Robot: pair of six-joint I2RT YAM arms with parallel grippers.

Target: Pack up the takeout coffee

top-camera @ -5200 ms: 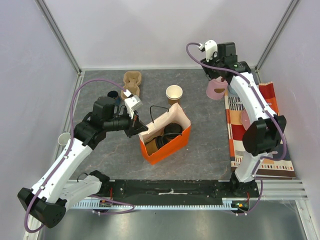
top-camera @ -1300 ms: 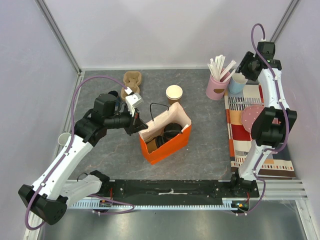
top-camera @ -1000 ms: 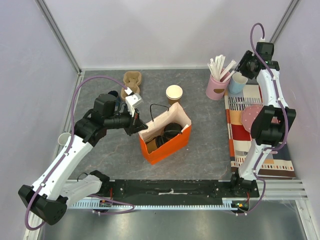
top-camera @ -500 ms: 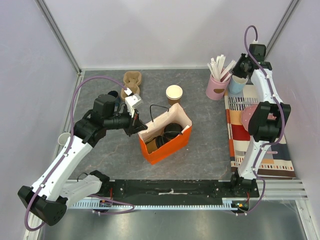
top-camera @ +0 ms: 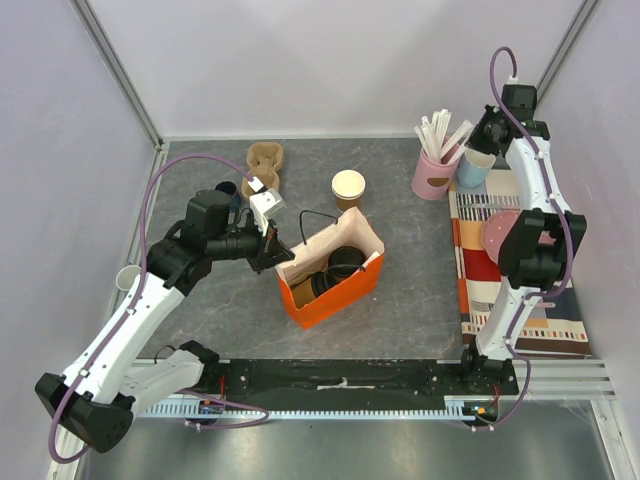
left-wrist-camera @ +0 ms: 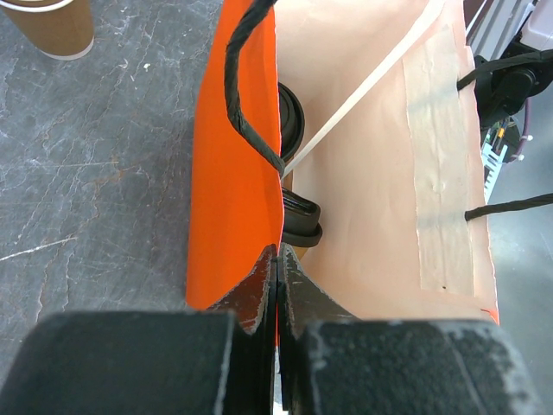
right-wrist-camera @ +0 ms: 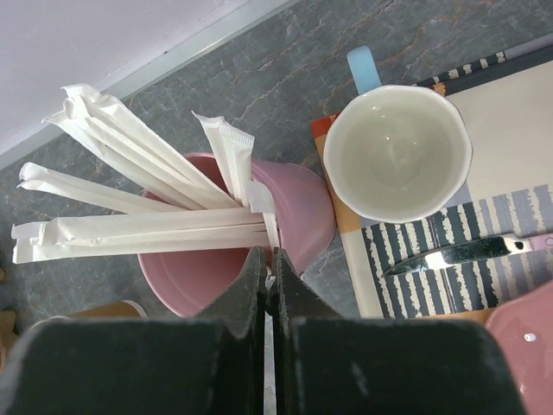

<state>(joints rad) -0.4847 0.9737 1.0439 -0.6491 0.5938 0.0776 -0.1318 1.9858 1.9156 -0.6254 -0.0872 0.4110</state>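
Note:
An orange paper bag (top-camera: pixel 330 285) stands mid-table with its mouth open. My left gripper (top-camera: pixel 275 250) is shut on the bag's back left edge, holding that wall. Inside the bag lie brown kraft cups with black lids (left-wrist-camera: pixel 302 220) on them. One brown kraft cup (top-camera: pixel 348 187) of the takeout coffee stands lidless behind the bag, also at the corner of the left wrist view (left-wrist-camera: pixel 52 22). My right gripper (right-wrist-camera: pixel 269 255) is shut on a paper-wrapped straw (right-wrist-camera: pixel 259 203) in the pink cup (right-wrist-camera: pixel 233 251).
A light blue cup (right-wrist-camera: pixel 397 151) stands next to the pink cup (top-camera: pixel 434 178) on a striped mat (top-camera: pixel 510 300), with a knife (right-wrist-camera: pixel 458 252) and a pink plate (top-camera: pixel 500 235). A cardboard cup carrier (top-camera: pixel 265 160) and a dark blue mug (top-camera: pixel 226 190) sit at the back left.
My right gripper has moved over the pink cup and closed on a wrapped straw. The left gripper has kept its hold on the bag without moving.

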